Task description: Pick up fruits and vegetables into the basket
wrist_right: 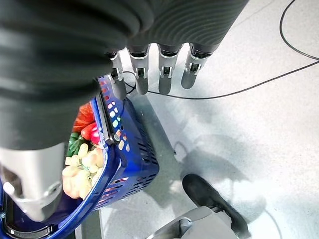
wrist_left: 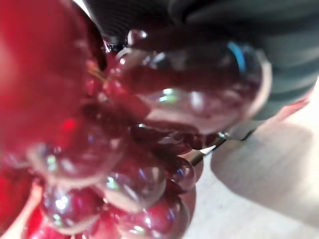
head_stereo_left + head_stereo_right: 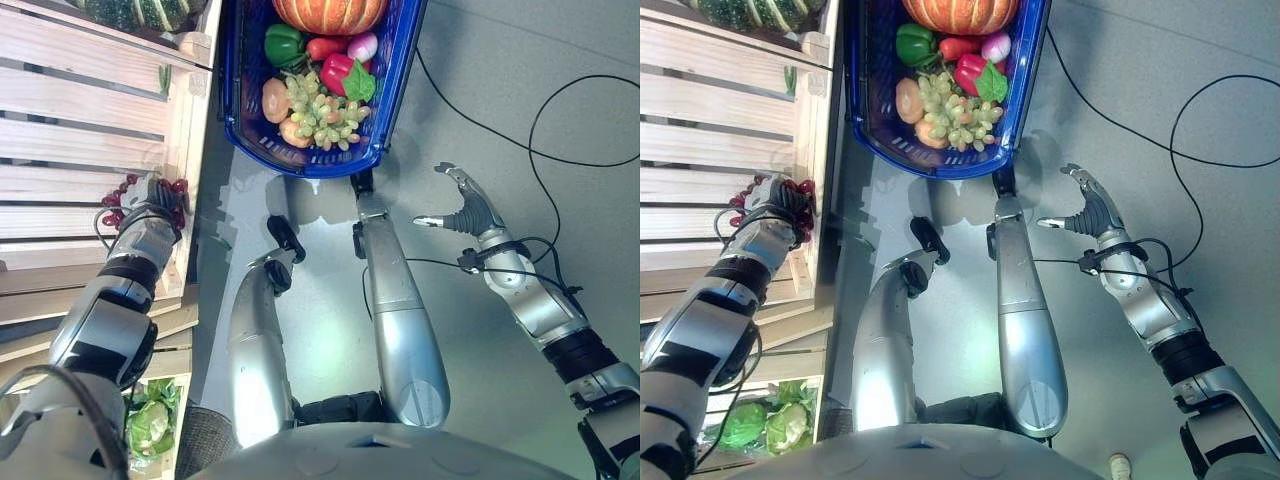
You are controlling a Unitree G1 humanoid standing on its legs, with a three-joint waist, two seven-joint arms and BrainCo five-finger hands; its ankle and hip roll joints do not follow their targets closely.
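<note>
A bunch of red grapes lies on the wooden crate shelf at my left. My left hand is on the bunch, shut on it, and the glossy grapes sit right against its wrist camera. The blue basket stands on the floor ahead. It holds a pumpkin, green grapes, a green pepper, a red pepper and other produce. My right hand hovers open over the floor, to the right of the basket's near corner, fingers straight and holding nothing.
A striped green squash lies on the top shelf near the basket. Leafy cabbage sits in a lower crate at the bottom left. Grey floor stretches to the right of the basket.
</note>
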